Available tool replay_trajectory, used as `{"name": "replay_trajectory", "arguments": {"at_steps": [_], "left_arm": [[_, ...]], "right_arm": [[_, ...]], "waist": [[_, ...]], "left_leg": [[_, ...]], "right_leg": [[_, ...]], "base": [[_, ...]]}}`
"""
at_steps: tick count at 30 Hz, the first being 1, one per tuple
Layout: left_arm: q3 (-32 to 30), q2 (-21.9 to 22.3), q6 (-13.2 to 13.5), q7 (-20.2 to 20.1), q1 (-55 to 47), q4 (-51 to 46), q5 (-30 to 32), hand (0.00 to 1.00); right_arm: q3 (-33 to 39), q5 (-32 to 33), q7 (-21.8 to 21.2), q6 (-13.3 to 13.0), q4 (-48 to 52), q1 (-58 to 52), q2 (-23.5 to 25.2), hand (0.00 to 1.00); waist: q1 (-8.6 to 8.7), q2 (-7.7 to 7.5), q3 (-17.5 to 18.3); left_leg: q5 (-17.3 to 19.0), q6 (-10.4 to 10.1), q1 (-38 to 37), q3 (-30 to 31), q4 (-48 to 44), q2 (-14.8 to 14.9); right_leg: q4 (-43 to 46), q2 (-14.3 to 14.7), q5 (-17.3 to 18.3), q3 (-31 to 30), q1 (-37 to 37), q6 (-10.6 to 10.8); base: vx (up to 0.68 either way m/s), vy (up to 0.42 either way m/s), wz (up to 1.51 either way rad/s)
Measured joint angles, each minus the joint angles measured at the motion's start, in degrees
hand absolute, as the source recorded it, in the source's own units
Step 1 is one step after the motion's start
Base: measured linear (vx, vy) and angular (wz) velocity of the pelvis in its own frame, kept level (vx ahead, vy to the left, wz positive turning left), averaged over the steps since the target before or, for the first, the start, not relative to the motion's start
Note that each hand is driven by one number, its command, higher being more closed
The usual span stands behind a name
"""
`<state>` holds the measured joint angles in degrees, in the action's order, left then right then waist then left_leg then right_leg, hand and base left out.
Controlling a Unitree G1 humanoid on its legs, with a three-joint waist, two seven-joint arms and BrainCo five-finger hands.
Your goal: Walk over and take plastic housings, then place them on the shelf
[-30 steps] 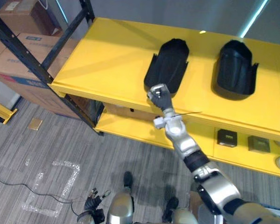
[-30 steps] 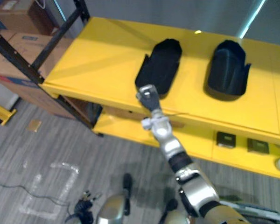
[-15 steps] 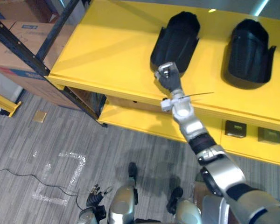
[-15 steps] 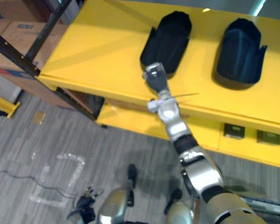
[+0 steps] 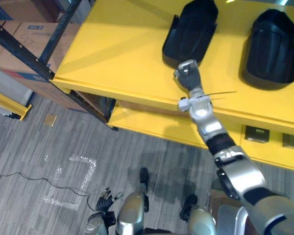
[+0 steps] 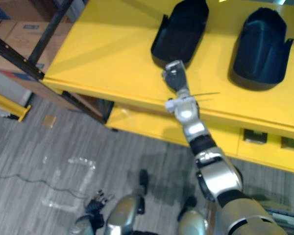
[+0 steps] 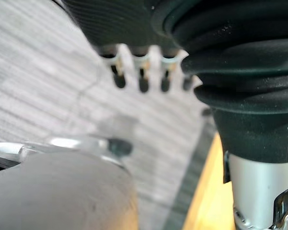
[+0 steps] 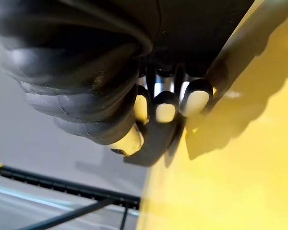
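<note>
Two black plastic housings lie on the top board of the yellow shelf [image 5: 112,54], a left housing [image 5: 191,32] and a right housing [image 5: 272,46]. My right arm is stretched out over the shelf's front edge. My right hand [image 5: 188,77] rests on the board just at the near end of the left housing, fingers [image 8: 165,112] curled under with nothing visibly held. My left hand [image 5: 105,198] hangs low by the floor, its fingers [image 7: 141,84] relaxed and empty.
Black steel uprights [image 5: 24,51] frame the shelf's left side, with cardboard boxes [image 5: 17,41] behind them. The lower yellow shelf carries small dark boxes [image 5: 257,133]. Tape marks [image 5: 73,181] lie on the grey floor, and a yellow bar [image 5: 7,103] runs at the left.
The whole view has shifted, bringing the shelf closer and higher. My right hand stays by the near end of the left housing, with the arm stretched farther out.
</note>
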<state>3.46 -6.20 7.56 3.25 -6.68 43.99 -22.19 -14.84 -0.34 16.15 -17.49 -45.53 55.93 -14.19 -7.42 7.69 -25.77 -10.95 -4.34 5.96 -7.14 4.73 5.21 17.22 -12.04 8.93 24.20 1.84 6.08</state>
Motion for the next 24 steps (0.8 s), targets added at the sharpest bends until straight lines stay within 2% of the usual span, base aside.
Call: {"name": "replay_trajectory", "arguments": {"at_steps": [2,3,6,8,9,10,11,12,14,17,19,20,21,24], "left_arm": [[0.0,0.0,0.0,0.0,0.0,0.0,0.0,0.0],[-0.1,0.0,0.0,0.0,0.0,0.1,0.1,0.0],[-0.4,0.0,0.0,0.0,0.0,0.2,0.1,0.0],[-1.4,-0.1,0.0,0.0,-0.4,1.2,0.1,0.0],[-1.8,-0.1,0.0,0.0,-0.4,1.8,0.1,0.0],[-3.0,-0.3,0.0,0.1,-0.8,2.7,0.1,0.0],[-3.7,-1.0,0.0,0.2,-1.3,3.6,0.1,0.0],[-3.9,-1.5,0.0,0.4,-1.6,4.0,0.1,0.0],[-3.9,-2.5,-0.1,1.0,-2.1,5.7,0.4,0.0],[-4.8,-2.4,0.0,2.0,-2.3,6.9,0.8,0.0],[-4.8,-2.2,0.3,2.2,-2.7,7.6,1.0,0.0],[-4.8,-1.8,0.9,2.2,-2.9,9.0,2.5,0.0],[-4.8,-1.6,1.1,2.2,-3.1,9.3,2.5,0.0],[-4.7,0.1,1.9,2.1,-3.6,9.2,2.5,0.0]], "right_arm": [[0.0,0.1,0.0,-0.5,2.3,-0.6,0.0,1.0],[0.1,0.3,-0.3,-1.3,10.0,-3.4,-0.1,1.0],[0.0,0.6,-1.3,-2.6,25.0,-10.9,0.5,1.0],[-0.3,1.9,-3.1,-2.4,40.4,-20.9,2.6,1.0],[-0.2,1.9,-3.5,-2.3,44.1,-23.8,2.9,1.0],[-0.2,2.0,-4.1,-1.9,50.6,-29.4,3.1,1.0],[0.6,3.3,-4.6,-1.3,56.0,-35.6,3.0,0.0],[1.3,4.1,-4.8,-1.3,58.0,-38.6,2.8,0.0],[6.6,4.3,-4.1,-1.2,61.5,-50.1,2.6,0.0],[13.2,5.7,-1.5,-1.1,60.9,-60.5,3.9,0.0],[17.0,5.0,0.2,-0.9,58.9,-65.9,5.5,0.0],[19.6,4.9,0.7,-0.6,55.5,-69.2,5.6,0.0],[20.8,4.5,1.0,-0.6,54.0,-70.7,5.6,0.0],[26.9,5.3,3.1,-1.6,46.6,-77.8,5.9,0.0]], "waist": [[0.17,-0.01,0.0],[0.23,-0.1,-0.1],[0.84,-0.31,-0.1],[2.15,-1.96,0.5],[2.74,-2.63,0.8],[3.93,-4.06,1.6],[5.15,-5.81,2.7],[5.65,-6.57,3.3],[8.03,-9.34,6.1],[9.68,-10.91,8.9],[11.24,-10.75,9.8],[13.04,-10.27,10.9],[13.64,-9.87,11.4],[16.43,-7.76,13.3]], "left_leg": [[0.0,0.0,-0.2,-0.4,0.0,0.1],[0.0,0.0,-0.6,-1.4,0.0,0.3],[0.5,-0.2,-2.0,-2.2,0.0,0.7],[1.6,-0.6,-4.0,-4.7,0.0,1.5],[1.8,-0.8,-4.3,-5.4,0.1,1.7],[2.3,-1.0,-4.8,-7.0,0.3,2.2],[2.9,-1.3,-5.3,-8.8,0.3,2.7],[3.2,-1.4,-5.7,-9.6,0.3,2.9],[4.0,-1.9,-7.2,-13.0,0.3,3.6],[4.2,-2.1,-9.7,-18.8,0.2,4.0],[4.8,-3.0,-12.6,-22.4,0.2,4.2],[5.2,-3.5,-14.5,-25.2,0.3,4.6],[5.5,-3.9,-15.2,-26.3,0.3,4.9],[6.6,-4.3,-17.3,-30.7,0.3,6.2]], "right_leg": [[-0.1,0.1,0.0,-0.4,0.0,0.0],[-0.5,0.3,-0.2,-1.0,-0.1,0.1],[-2.2,1.0,-0.8,-1.7,-1.7,0.1],[-4.6,2.0,-1.5,-3.9,-2.9,0.2],[-5.3,2.2,-1.8,-4.4,-2.9,0.1],[-6.8,3.0,-2.5,-5.8,-3.1,0.0],[-8.4,3.6,-3.2,-7.2,-3.2,-0.1],[-9.1,3.9,-3.8,-7.8,-3.4,-0.1],[-12.0,4.9,-5.5,-11.0,-4.0,-0.2],[-13.9,5.5,-6.9,-15.5,-4.3,-0.2],[-14.6,6.2,-7.4,-18.5,-5.3,-0.3],[-14.6,6.7,-7.5,-20.7,-5.7,-0.3],[-14.7,7.0,-7.6,-21.5,-5.7,-0.4],[-15.1,8.6,-7.8,-24.5,-5.2,-0.6]], "base": [[0.02,-0.029,-0.13],[0.03,-0.033,-0.18],[0.04,-0.032,-0.22],[0.05,-0.032,-0.52],[0.04,-0.031,-0.58],[0.06,-0.027,-0.7],[0.09,-0.03,-0.72],[0.12,-0.022,-0.76],[0.12,-0.016,-0.7],[0.09,-0.006,-0.88],[0.03,-0.01,-0.98],[-0.01,-0.008,-0.78],[-0.02,-0.014,-0.8],[-0.05,-0.024,-0.63]]}}
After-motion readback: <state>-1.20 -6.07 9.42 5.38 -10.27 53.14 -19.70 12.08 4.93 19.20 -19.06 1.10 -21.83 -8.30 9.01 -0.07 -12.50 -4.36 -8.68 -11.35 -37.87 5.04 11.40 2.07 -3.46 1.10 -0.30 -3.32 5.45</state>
